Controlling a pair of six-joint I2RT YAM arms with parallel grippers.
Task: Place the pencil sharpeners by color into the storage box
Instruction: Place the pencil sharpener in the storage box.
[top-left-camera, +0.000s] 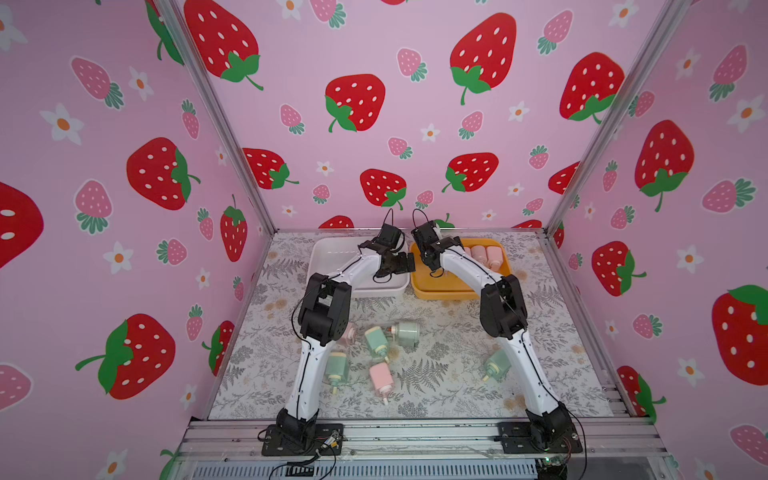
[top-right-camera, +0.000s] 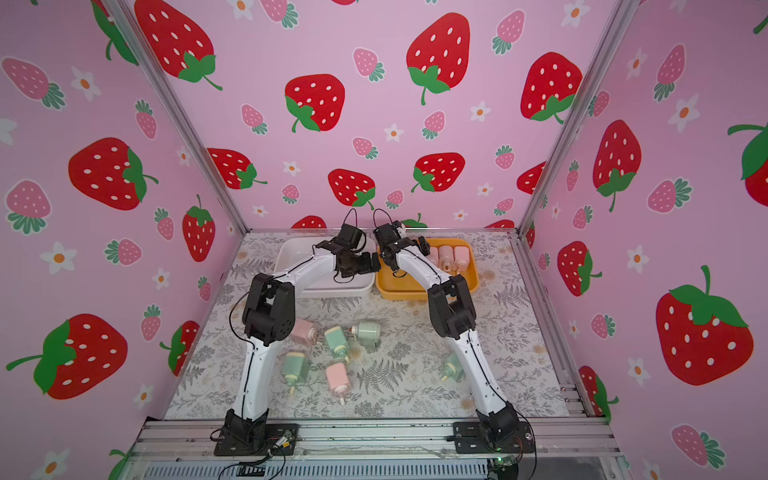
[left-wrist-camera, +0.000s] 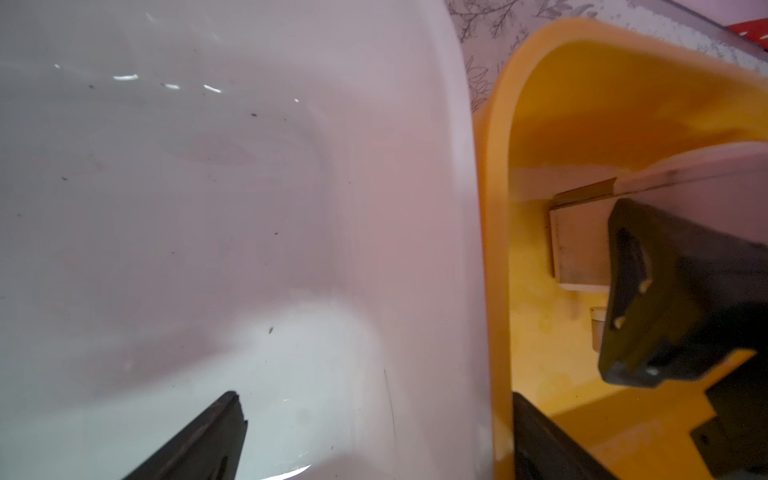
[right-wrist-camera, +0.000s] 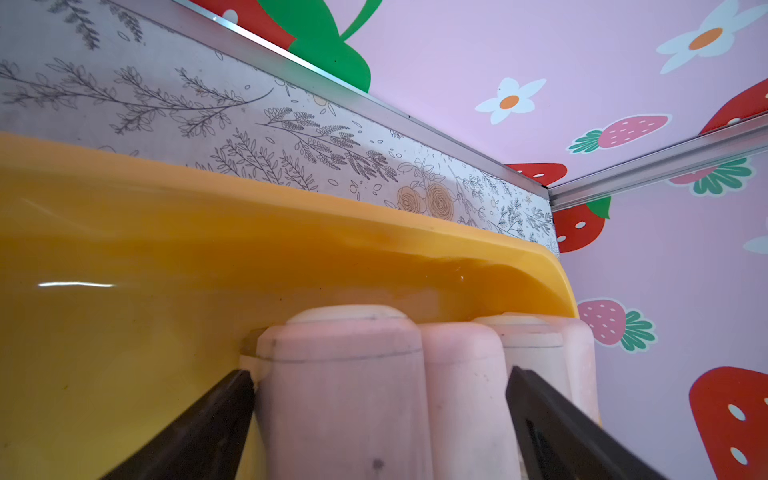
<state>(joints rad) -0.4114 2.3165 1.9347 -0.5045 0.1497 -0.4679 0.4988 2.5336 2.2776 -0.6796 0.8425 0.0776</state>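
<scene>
The right jaws are standing spread around a pink sharpener (right-wrist-camera: 345, 395) in the yellow box (right-wrist-camera: 166, 249) (left jaws spread too, empty); lifting askew could drag it out.
</scene>
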